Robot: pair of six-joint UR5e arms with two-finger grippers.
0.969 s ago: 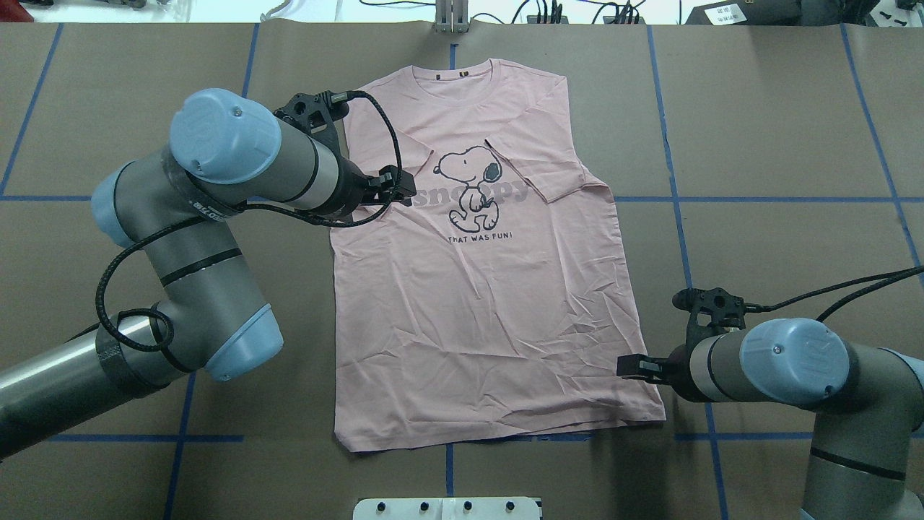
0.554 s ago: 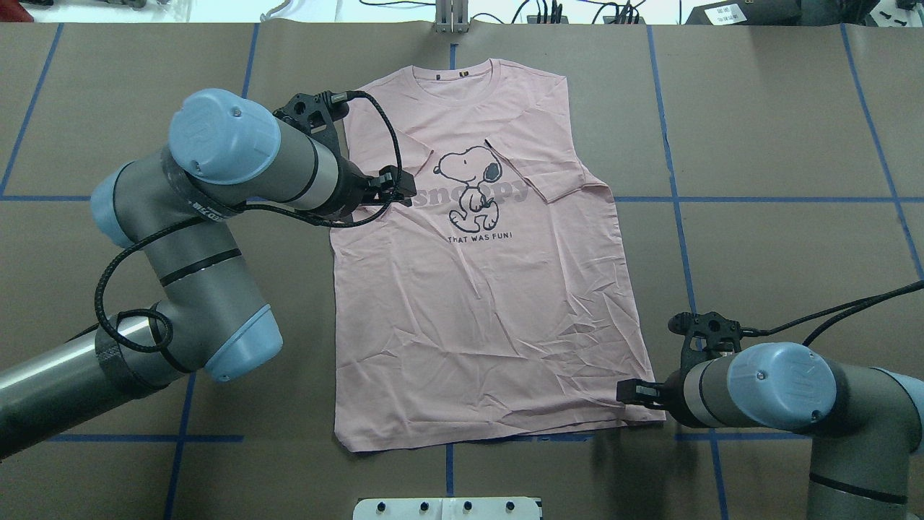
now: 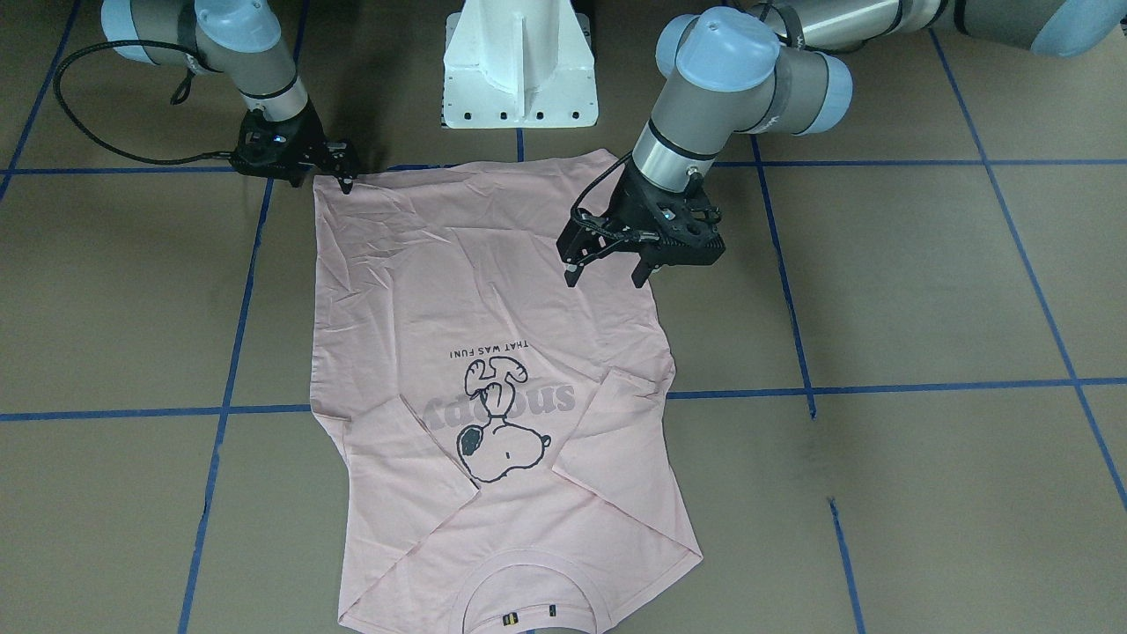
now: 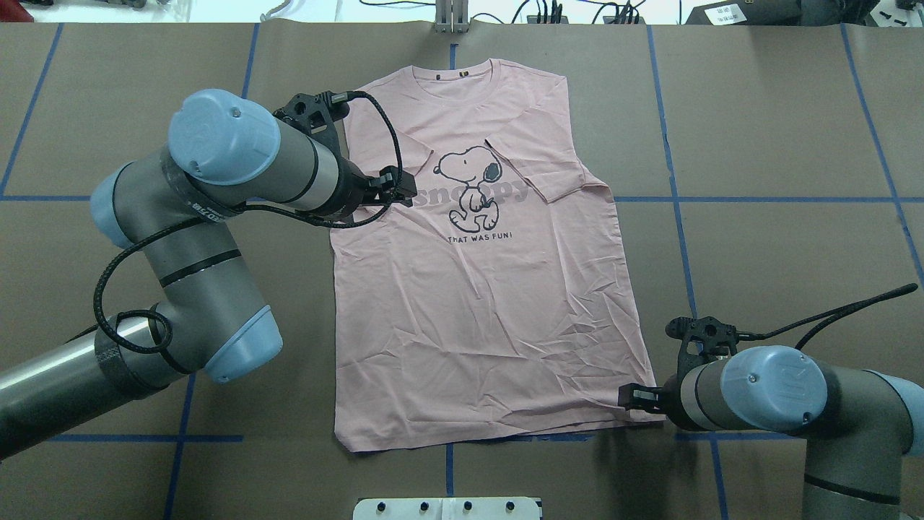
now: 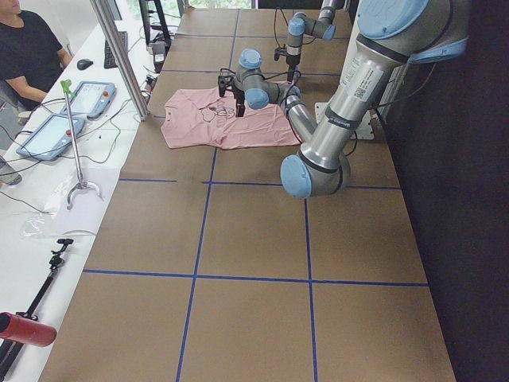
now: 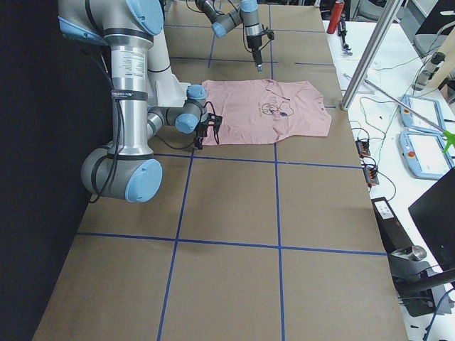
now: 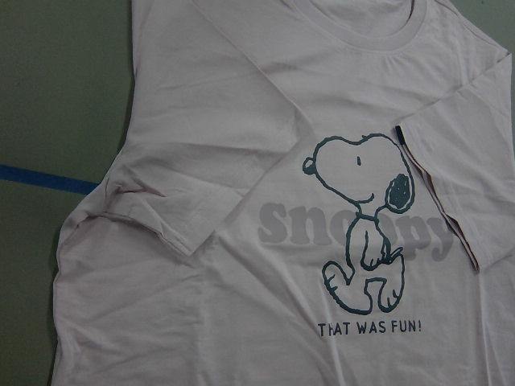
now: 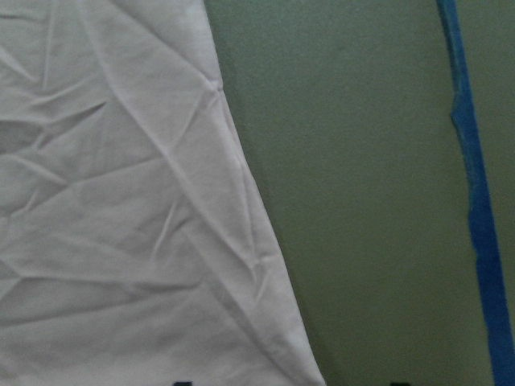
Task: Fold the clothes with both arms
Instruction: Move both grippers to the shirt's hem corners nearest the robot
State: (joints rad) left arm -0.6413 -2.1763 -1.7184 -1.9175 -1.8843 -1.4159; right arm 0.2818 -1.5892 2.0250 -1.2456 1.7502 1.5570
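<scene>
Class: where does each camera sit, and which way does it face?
Front: across table, facing base; left arm, right arm.
Overhead: behind base, looking down; both arms.
Left side: table end; left arm near.
Right side: opposite end; right arm near.
Left wrist: above shirt print; no arm.
Right wrist: above shirt edge; no arm.
All show the shirt.

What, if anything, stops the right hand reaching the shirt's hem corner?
Probably yes, it can reach: the right hand hangs open right beside the shirt's hem corner, nothing between them; the left hand is over the opposite edge.
</scene>
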